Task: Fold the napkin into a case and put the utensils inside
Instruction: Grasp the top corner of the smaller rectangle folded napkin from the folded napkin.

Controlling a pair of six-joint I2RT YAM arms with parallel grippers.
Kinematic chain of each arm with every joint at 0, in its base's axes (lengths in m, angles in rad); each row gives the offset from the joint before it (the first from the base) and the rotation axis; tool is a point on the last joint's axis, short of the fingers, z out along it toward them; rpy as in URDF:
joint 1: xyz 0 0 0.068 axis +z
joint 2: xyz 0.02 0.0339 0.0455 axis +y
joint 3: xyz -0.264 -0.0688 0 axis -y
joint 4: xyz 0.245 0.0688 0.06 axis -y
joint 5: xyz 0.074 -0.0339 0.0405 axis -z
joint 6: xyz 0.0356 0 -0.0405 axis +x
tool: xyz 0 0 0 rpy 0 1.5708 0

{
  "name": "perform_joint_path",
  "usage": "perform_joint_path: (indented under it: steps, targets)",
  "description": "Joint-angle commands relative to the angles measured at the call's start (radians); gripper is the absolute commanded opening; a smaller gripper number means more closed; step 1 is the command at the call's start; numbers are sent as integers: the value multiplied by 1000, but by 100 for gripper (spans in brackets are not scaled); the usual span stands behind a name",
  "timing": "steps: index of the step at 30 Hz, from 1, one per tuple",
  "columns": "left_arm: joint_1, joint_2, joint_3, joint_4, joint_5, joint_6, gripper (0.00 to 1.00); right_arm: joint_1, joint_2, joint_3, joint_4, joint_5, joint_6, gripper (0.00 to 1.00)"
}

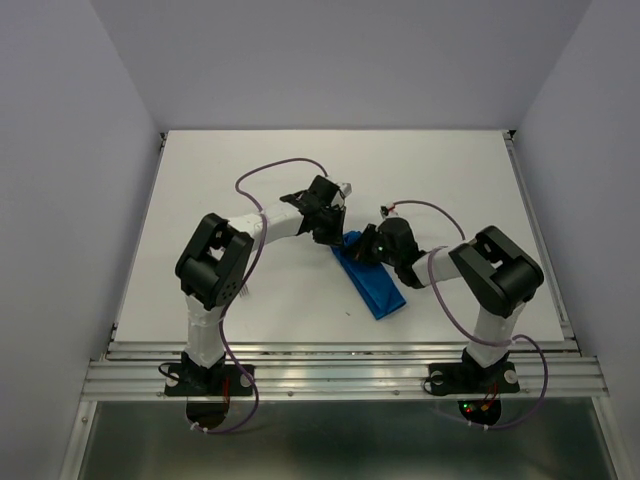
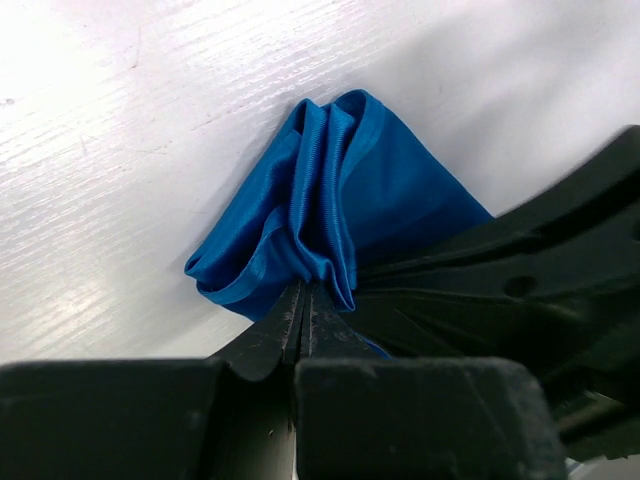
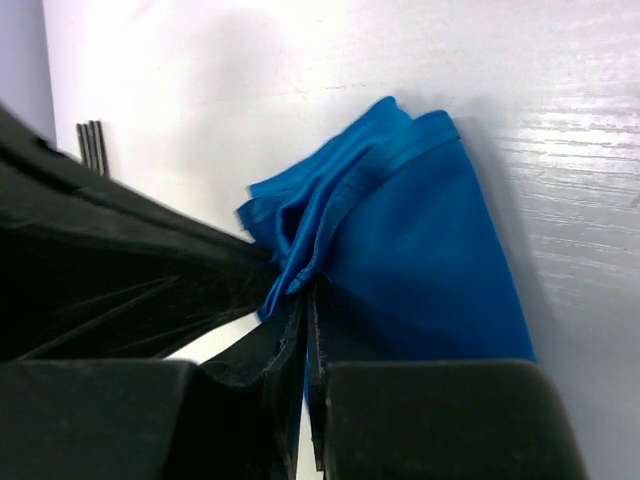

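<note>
Since the left gripper (image 2: 305, 300) and right gripper (image 3: 308, 295) are both pinched on the far end of the creased bright blue cloth napkin (image 1: 375, 285) on the white table (image 1: 250, 180), I'd move them together. Uneven pulls probably bunch it.

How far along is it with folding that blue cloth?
Done: the bright blue thin cloth napkin already lies folded into a narrow strip. In hand: the left pincer and right pincer are both shut on its bunched far end. Left: letting go of the cloth.
</note>
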Motion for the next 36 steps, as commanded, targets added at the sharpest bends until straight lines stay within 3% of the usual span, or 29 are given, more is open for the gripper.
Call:
perform_joint_path:
  steps: [1,7,11,23,36]
  targets:
    - [-15,-18,37,9,56,2,0,9,68,18,165,-27,48,8]
    - [-15,-24,40,4,44,3,0,9,172,110,-67,33,63,5]
    - [-16,-25,51,-5,33,6,0,9,209,108,-123,85,72,5]
    - [14,-32,39,31,21,-47,0,9,254,59,-148,119,106,4]
    - [105,-29,-90,291,255,-138,0,9,221,27,-148,123,100,5]
